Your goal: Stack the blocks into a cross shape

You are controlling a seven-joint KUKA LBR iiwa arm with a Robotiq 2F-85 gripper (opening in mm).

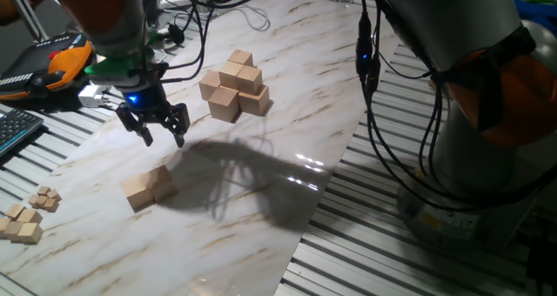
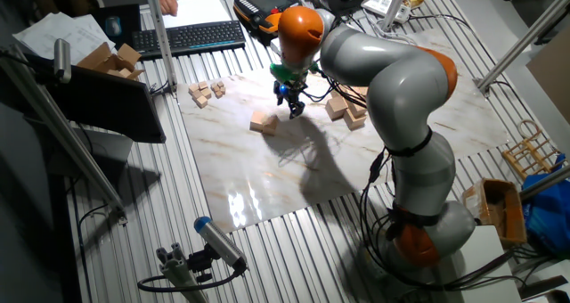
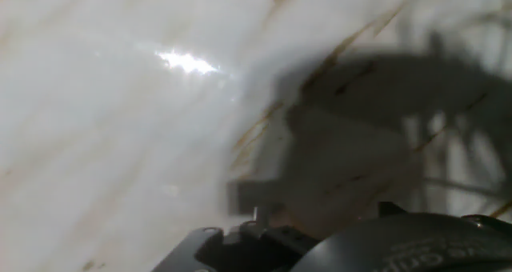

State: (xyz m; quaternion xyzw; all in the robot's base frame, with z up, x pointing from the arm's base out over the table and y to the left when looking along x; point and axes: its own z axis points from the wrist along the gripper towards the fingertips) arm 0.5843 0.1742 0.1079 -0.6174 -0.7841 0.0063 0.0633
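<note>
The gripper (image 1: 160, 129) hangs above the marble board (image 1: 261, 170) with its fingers spread and nothing between them. A pile of blocks (image 1: 235, 87) sits farther back and to its right; two more blocks (image 1: 150, 187) lie touching, nearer the front. The hand view is blurred, perhaps showing only board and shadow.

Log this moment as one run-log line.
gripper: open, empty, above the marble board | pair of blocks: side by side near the gripper | pile of blocks: farther back | cross: not yet formed
</note>
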